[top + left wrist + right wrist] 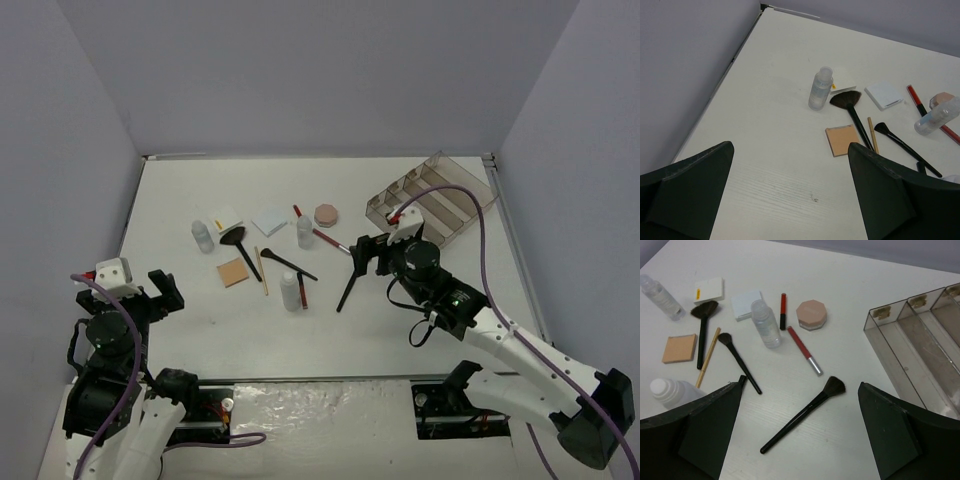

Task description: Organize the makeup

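Note:
The makeup lies scattered mid-table: two clear bottles, a white bottle, a fan brush (240, 250), a thin brush (288, 263), a wooden pencil (262, 270), red pencils (804, 350), a pink compact (327, 214), and white (227, 220), pale-blue (270, 220) and tan (233, 272) pads. A long black brush (802, 415) lies below my right gripper (800, 387), which hovers open and empty. My left gripper (791, 146) is open and empty over bare table, near the left front; the tan pad (842, 140) is just beyond its right finger.
A clear smoky divided tray (425, 205) stands at the back right, right of my right gripper; its compartments (920, 355) show no makeup inside. Grey walls close in the table (200, 330) on three sides.

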